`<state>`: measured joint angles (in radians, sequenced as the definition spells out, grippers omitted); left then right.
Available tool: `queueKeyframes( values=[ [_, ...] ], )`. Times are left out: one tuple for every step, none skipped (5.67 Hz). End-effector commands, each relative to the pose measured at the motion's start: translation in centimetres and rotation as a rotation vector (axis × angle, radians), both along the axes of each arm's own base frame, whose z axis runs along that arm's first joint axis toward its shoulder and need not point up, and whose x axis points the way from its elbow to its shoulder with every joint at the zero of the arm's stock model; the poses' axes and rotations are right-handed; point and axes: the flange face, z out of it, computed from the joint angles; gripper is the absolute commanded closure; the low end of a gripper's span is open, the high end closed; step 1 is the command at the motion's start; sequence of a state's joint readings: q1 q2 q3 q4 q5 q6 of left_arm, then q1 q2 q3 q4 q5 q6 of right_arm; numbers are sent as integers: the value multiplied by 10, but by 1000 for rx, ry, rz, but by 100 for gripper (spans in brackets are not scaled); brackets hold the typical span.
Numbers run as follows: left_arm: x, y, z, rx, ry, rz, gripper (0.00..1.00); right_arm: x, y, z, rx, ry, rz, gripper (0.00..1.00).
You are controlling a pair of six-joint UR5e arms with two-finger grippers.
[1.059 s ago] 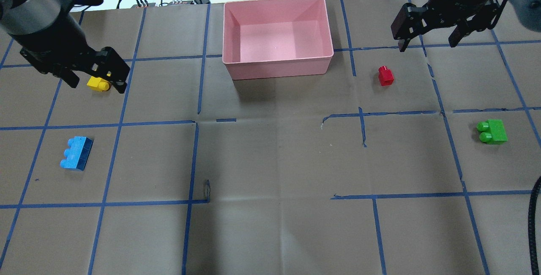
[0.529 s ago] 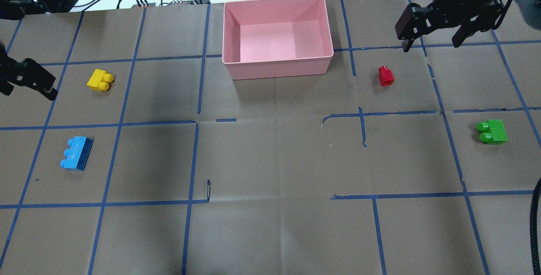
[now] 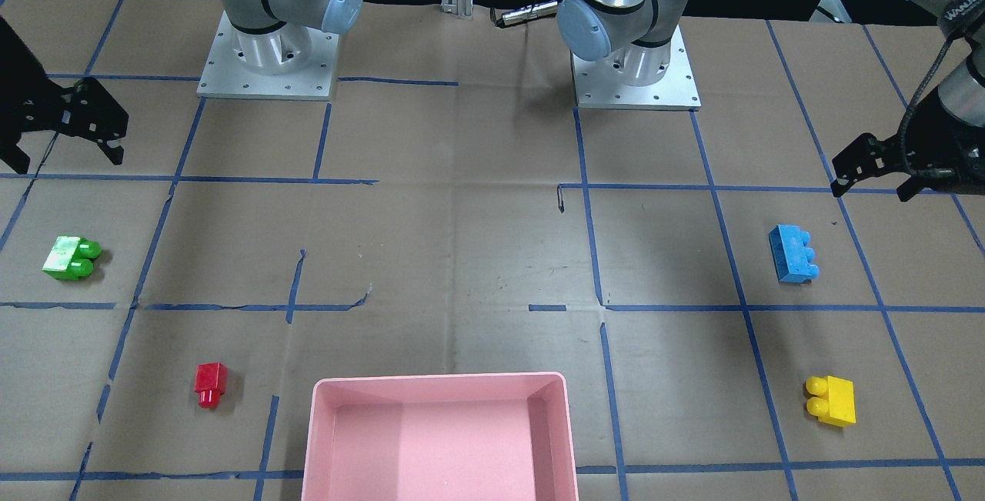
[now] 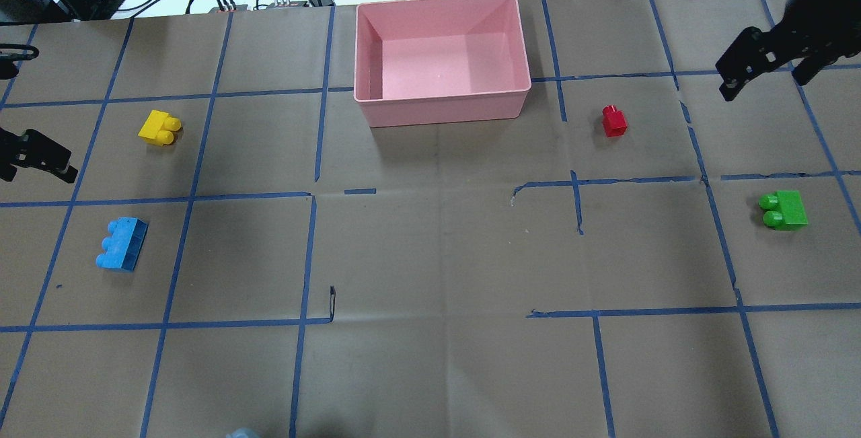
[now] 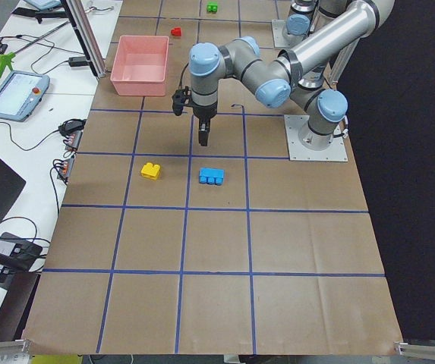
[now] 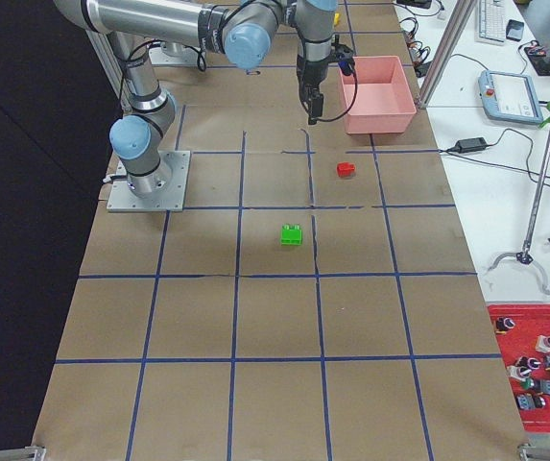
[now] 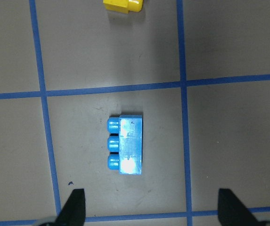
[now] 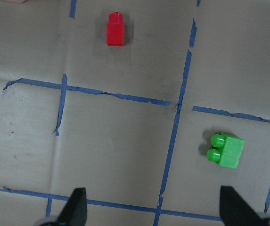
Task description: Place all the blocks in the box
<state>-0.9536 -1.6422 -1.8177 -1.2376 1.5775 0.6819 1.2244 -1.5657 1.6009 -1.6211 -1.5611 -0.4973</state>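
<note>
We start with the table, covered in brown paper and ruled into squares by blue tape. At its far edge from the robot, near the middle, stands the box — a pink plastic tray with a raised rim and smooth, slightly sloping walls, far bigger than any brick.

The left gripper hangs above the paper on the robot's left side. Its wrist camera shows the two black fingertips spread wide with nothing between them. The right gripper hangs over the far right part of the table, its fingers likewise parted and empty.

All four blocks lie on the paper outside the box, each tipped on its side so that the studs point sideways. The blue block is the longest, with three rounded studs in a row. It lies on the robot's left, well apart from the box. The green block has two studs and lies far out on the right. The yellow block, also two-studded, lies beyond the blue one, nearer the box's side of the table. The red block, smallest of all with a single stud, lies to the right of the box, near it but not touching.
</note>
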Motion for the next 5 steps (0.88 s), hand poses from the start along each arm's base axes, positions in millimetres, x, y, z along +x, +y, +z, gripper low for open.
queueKeyframes(
  values=[
    [4, -3, -85, -7, -4, 5, 1, -48, 6, -10, -22, -91, -87, 0],
    [6, -4, -98, -5, -1, 9, 1, -68, 19, -14, 22, -25, -132, 0],
    [11, -9, -116, -1, 6, 12, 1, -81, 29, -31, 79, 7, -147, 0],
    [25, -14, -145, 1, 7, 29, 1, -94, 21, -44, -28, 64, -160, 0],
    [31, -15, -163, 2, 32, 41, 1, -123, 23, -67, -80, 82, -213, 0]
  ],
)
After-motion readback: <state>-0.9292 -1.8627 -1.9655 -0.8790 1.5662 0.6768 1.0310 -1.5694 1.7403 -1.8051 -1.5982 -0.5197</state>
